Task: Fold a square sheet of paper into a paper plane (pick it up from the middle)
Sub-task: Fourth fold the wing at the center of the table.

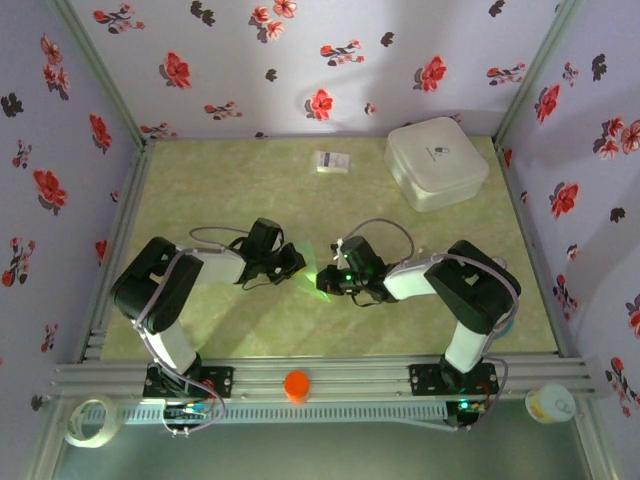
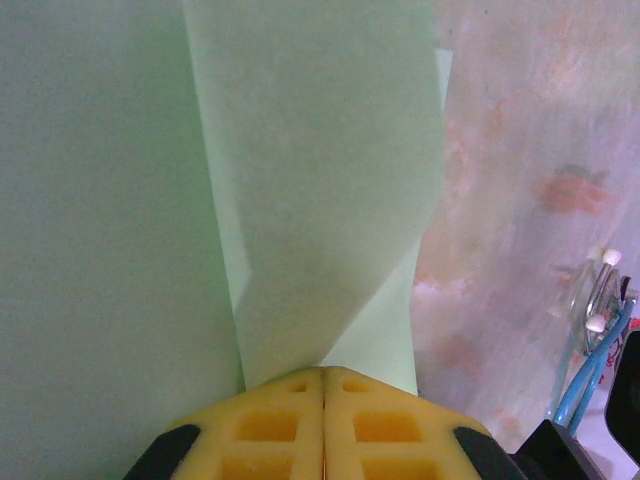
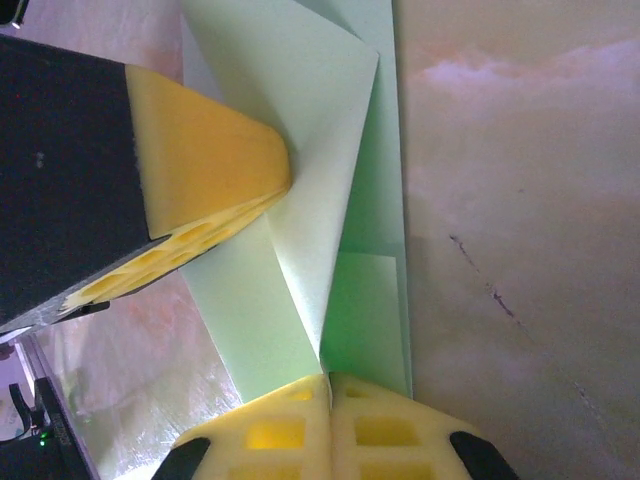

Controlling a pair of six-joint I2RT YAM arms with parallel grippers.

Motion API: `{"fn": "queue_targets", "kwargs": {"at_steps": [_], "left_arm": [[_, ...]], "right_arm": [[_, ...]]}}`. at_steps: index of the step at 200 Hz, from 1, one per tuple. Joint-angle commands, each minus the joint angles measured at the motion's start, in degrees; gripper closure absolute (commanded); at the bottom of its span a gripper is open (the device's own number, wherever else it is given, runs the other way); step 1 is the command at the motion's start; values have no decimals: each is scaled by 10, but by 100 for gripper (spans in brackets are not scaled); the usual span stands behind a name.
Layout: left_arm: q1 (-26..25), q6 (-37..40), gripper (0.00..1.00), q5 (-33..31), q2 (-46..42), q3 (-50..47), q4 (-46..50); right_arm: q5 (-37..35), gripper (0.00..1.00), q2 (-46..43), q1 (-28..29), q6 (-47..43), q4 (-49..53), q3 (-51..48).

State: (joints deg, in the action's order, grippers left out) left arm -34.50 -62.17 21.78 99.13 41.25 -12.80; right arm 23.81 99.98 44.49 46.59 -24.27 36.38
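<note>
We find the part-folded paper (image 3: 335, 140) at the middle of the worktop (image 1: 230, 190), nearer its front edge; left claw (image 2: 322, 378) and right claw (image 3: 328, 385) both pinched shut on its edges. We judge it light, limp, easily torn: hold at layered folds, gently

No word, number or brand can be read anywhere. The small white card (image 1: 332, 161), lying just left of the white rounded box (image 1: 440, 172), carries dark print that is too small to make out. The box's lid bears a small dark mark near its middle, equally illegible.
</note>
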Motion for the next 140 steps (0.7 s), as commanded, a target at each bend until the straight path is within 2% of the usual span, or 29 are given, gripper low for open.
{"fn": "queue_targets", "kwargs": {"at_steps": [1, 52, 140], "left_arm": [[-2, 21, 93, -12, 12, 11, 25], [-2, 32, 90, 3, -5, 22, 20], [-4, 28, 90, 24, 15, 22, -7]], "right_arm": [[-3, 95, 25, 1, 12, 30, 1], [-14, 98, 28, 0, 24, 46, 0], [-18, 98, 28, -2, 30, 45, -3]]}}
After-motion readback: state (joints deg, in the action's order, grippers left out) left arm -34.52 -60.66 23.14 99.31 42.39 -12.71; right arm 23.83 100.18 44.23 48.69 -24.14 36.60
